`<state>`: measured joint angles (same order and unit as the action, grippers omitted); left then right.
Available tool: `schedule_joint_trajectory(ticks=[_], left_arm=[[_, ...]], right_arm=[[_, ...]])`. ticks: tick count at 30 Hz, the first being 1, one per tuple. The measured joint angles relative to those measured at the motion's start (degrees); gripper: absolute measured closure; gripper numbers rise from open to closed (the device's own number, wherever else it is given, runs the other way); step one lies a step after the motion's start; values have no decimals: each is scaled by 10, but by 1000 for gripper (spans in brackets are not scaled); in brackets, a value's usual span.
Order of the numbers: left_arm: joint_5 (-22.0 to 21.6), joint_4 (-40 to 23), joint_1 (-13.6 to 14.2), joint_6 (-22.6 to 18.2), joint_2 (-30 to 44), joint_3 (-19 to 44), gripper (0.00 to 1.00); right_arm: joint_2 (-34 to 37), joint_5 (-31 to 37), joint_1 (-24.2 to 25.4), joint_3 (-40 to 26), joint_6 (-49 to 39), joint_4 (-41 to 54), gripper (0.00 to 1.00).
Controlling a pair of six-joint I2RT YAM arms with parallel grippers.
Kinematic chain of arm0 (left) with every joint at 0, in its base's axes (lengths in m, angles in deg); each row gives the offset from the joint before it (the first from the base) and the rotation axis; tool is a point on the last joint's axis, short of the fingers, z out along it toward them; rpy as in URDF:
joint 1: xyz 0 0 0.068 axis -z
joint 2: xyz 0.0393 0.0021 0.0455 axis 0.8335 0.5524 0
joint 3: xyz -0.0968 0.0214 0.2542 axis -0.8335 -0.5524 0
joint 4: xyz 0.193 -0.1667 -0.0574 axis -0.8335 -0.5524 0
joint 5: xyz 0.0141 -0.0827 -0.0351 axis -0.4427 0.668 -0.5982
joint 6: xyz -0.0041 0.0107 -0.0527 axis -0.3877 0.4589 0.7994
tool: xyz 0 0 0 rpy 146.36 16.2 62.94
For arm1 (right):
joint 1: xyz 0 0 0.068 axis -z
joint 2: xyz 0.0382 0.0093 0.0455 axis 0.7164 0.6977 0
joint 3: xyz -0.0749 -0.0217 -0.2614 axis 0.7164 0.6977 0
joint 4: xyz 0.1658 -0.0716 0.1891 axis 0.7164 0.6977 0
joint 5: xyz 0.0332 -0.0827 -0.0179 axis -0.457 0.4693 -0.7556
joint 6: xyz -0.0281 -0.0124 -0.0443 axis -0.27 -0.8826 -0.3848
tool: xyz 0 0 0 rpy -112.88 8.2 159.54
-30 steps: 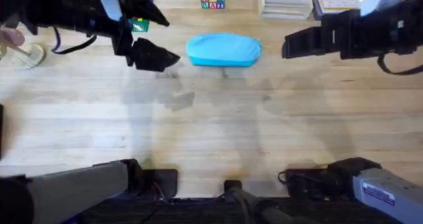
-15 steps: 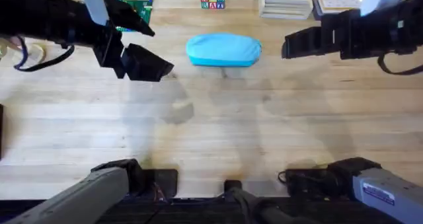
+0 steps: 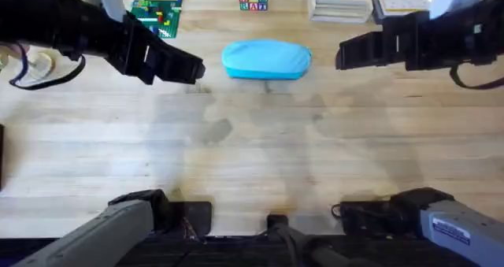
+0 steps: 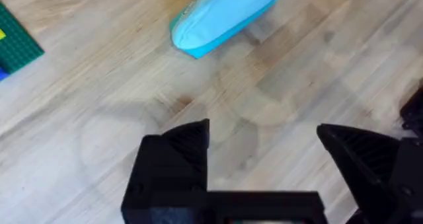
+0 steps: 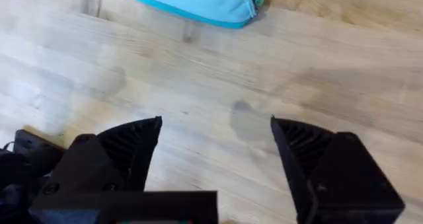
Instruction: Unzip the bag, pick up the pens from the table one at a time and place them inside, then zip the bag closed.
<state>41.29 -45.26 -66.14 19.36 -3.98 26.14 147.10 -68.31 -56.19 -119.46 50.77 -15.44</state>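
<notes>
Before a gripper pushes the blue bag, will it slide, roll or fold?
The bag looks soft and rounded, so it would probably dent under a push. Its long flat base rests on the table, so it should slide rather than roll. It seems light.

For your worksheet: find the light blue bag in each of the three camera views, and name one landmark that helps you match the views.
Overhead: the bag lies at top centre of the table, between the two arms.
Left wrist: the bag sits at the upper edge, tilted, above the open left pincer.
Right wrist: the bag is at the top edge, zipper pull at its end.
Shared landmark: the pale wood plank grain beneath it.
</notes>
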Motion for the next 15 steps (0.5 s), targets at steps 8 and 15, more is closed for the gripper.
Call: schedule_joint_trajectory(ticks=[8,15], left_arm=[[-1,6,0,64,0,0,4],[-1,6,0,77,0,0,4]], right_arm=[[0,0,0,0,0,13,4],[0,0,0,0,0,14,4]])
